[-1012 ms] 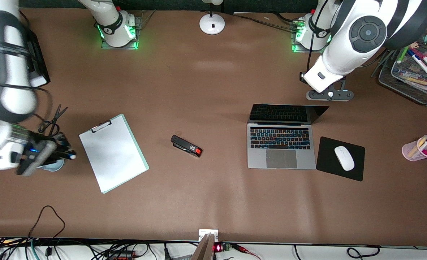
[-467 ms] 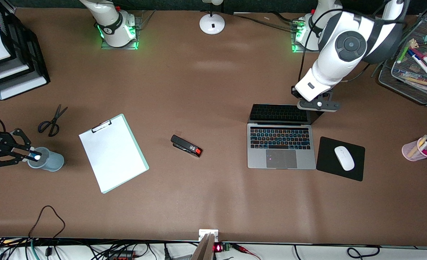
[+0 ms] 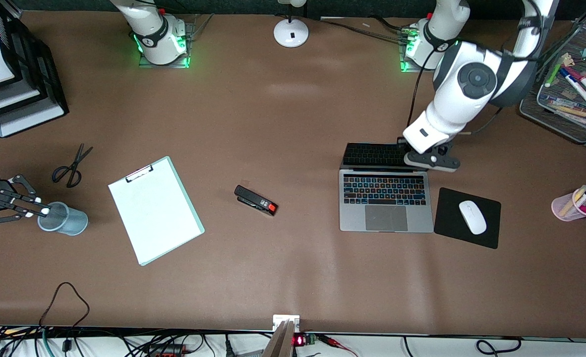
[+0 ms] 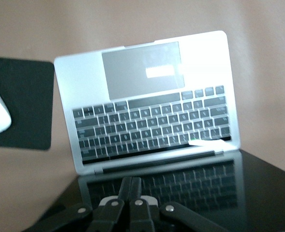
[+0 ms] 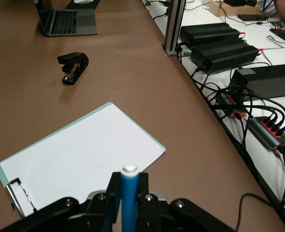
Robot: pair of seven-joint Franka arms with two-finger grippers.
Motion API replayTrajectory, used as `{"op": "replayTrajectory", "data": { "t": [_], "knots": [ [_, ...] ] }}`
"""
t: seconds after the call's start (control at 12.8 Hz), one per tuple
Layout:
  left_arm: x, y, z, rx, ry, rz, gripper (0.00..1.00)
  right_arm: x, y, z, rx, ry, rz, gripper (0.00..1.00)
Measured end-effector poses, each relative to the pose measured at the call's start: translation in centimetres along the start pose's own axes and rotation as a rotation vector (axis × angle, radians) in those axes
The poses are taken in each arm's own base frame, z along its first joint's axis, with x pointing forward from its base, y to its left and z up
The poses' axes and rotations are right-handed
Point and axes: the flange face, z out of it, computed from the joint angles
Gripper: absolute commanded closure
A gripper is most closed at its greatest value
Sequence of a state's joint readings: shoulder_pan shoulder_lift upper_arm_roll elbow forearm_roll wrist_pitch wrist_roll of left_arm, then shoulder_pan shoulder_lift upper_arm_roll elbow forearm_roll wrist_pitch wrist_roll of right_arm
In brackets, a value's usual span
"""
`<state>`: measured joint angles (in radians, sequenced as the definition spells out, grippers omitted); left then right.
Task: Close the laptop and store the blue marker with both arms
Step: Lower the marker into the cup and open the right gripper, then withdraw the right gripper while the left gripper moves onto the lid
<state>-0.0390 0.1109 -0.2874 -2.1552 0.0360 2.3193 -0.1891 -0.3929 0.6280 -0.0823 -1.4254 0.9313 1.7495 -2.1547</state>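
Both jobs mid-way: my left gripper [image 3: 431,159] at the laptop [image 3: 386,198] screen's top edge, my right gripper [image 3: 25,208] holding the blue marker [image 5: 128,199] over the grey-blue cup [image 3: 65,218]

The laptop lies open near the left arm's end of the table, beside the black mouse pad [image 3: 467,217]; my left fingers, pressed together and empty, need to push its lid down onto the keys. At the right arm's end, my right fingers are clamped on the marker, white end [image 3: 45,211] at the cup's rim; next I'd lower and release
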Motion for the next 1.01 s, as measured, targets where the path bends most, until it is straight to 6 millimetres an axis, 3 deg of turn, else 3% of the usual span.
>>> {"op": "replayTrajectory", "data": {
  "t": [0.23,0.47,0.54,0.62,0.7,0.86,1.01],
  "knots": [
    [1.7,-0.4,1.0,0.012,0.055,0.03,1.0,-3.7,-0.7,0.7,0.001,0.069,0.008,1.0],
    [4.3,-0.3,-0.7,0.011,0.093,0.037,1.0,-5.7,-1.0,1.6,-0.005,0.103,0.017,1.0],
    [4.3,-0.2,-1.6,0.024,0.047,0.039,1.0,-6.1,-1.1,1.5,-0.006,0.103,0.021,0.92],
    [3.8,0.2,-2.8,0.047,-0.039,0.046,1.0,-6.3,-1.1,1.3,-0.01,0.103,0.025,0.33],
    [2.8,1.1,-4.4,0.069,-0.111,0.058,1.0,-6.6,-1.2,0.9,-0.015,0.103,0.029,0.0],
    [0.2,3.2,-7.0,0.113,-0.215,0.053,1.0,-7.2,-1.3,0.4,-0.024,0.101,0.038,0.0],
    [-2.0,5.0,-7.2,0.132,-0.28,0.053,1.0,-7.7,-1.4,-0.2,-0.037,0.093,0.052,0.0]
  ]
}}
